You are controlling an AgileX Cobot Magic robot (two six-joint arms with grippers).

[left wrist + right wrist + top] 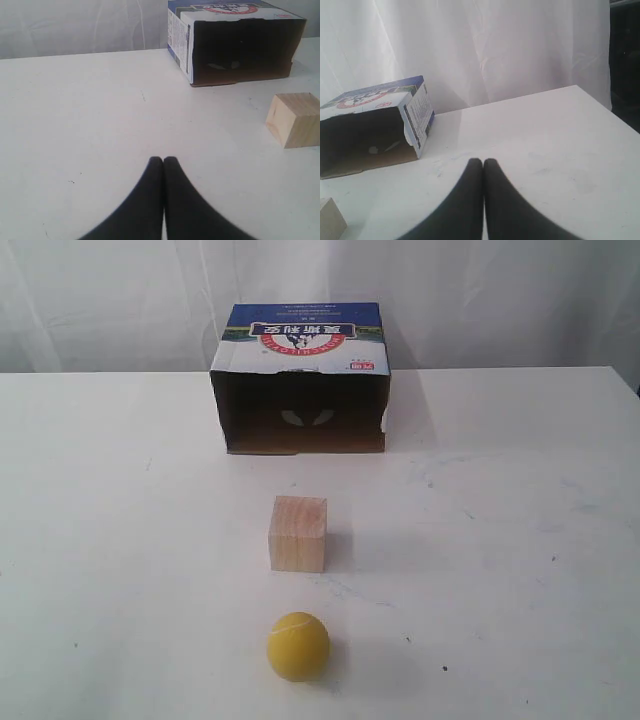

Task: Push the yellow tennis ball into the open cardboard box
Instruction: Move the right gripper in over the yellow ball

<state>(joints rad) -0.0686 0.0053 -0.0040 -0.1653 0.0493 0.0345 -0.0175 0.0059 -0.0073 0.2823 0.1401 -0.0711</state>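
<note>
Starting at the left, the left gripper (163,161) hangs well above bare table (110,540). Its two black fingers are pressed together tip to tip, with nothing between them. Its camera looks across the table at the left side wall and mouth of the box (300,330), and at the cube (298,533).

Three things stand in the middle of the table, in one line from near to far. The box is farthest, close to the white curtain (120,300). It lies with its long axis running left to right and its blue printed panel on top. Its open mouth faces the near side, straight toward the cube and the ball (298,646). The inside is dark, and the lower lip of the mouth rests flat on the table.

The cube, of pale wood, stands between the box and the ball, apart from both and squarely in the path from one to the other. The ball rests nearest, close to the near edge of the table. It is yellow and round, with a faint pale seam showing near its top, and nothing touches it.

On the right, the right gripper (483,162) is also closed and empty, fingertips touching. It is over bare table to the right of the box, and its camera shows the box's right side wall.
</note>
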